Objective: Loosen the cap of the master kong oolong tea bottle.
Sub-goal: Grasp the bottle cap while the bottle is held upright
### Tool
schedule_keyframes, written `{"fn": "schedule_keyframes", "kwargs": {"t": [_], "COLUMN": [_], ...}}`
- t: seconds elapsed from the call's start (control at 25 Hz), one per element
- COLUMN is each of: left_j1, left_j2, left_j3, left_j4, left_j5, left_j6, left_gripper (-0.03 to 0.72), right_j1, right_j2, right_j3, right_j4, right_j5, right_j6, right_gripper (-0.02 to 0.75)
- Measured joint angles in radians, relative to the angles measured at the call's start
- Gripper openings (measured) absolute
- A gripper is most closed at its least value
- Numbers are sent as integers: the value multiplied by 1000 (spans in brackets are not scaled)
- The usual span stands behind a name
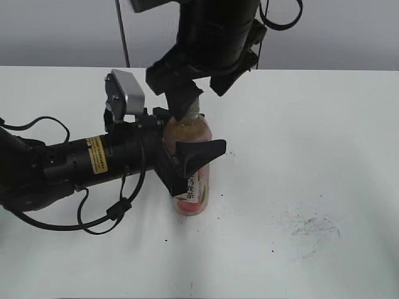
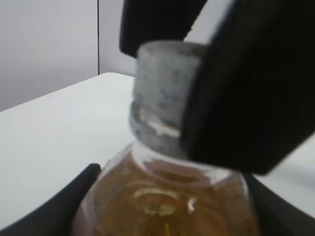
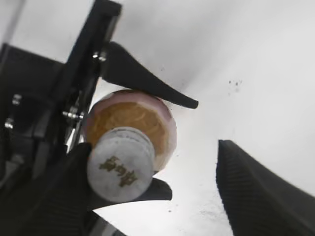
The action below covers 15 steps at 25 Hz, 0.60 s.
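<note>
The master kong oolong tea bottle [image 1: 194,187] stands upright on the white table, amber tea and pink-white label showing. My left gripper [image 1: 187,142] is shut on its upper body from the left; the bottle's shoulder [image 2: 162,196] fills the space between the fingers [image 2: 162,219]. The grey-white cap [image 3: 120,169] with a dark logo is on the neck and also shows in the left wrist view [image 2: 165,93]. My right gripper [image 3: 152,167] hangs over it from above, open: one finger touches the cap's side, the other stands well apart. In the exterior view this gripper [image 1: 206,90] mostly hides the cap.
The white table [image 1: 312,156] stretches to the right of the bottle, with dark scuff marks [image 1: 308,227] at the front right. The left arm's cables [image 1: 100,218] lie on the table at the left.
</note>
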<state>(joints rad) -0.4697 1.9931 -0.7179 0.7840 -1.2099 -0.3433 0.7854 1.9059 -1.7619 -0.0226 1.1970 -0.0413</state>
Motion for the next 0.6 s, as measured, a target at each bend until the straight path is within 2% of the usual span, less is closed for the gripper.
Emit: {"fn": "schedule_keyframes", "kwargs": {"t": [0.24,0.6], "left_j1": [0,0], "left_j2": [0,0], "left_j3": [0,0], "left_j4": [-3,-3], "left_j5": [0,1], "left_j6": [-1,-1], "left_gripper": [447,447], "right_j1": [0,0], "right_j2": [0,0], "right_j3": [0,0], "right_j4": [23,41], "right_j5": [14,19], "right_j6": [221,283], "right_gripper": [561,404]}}
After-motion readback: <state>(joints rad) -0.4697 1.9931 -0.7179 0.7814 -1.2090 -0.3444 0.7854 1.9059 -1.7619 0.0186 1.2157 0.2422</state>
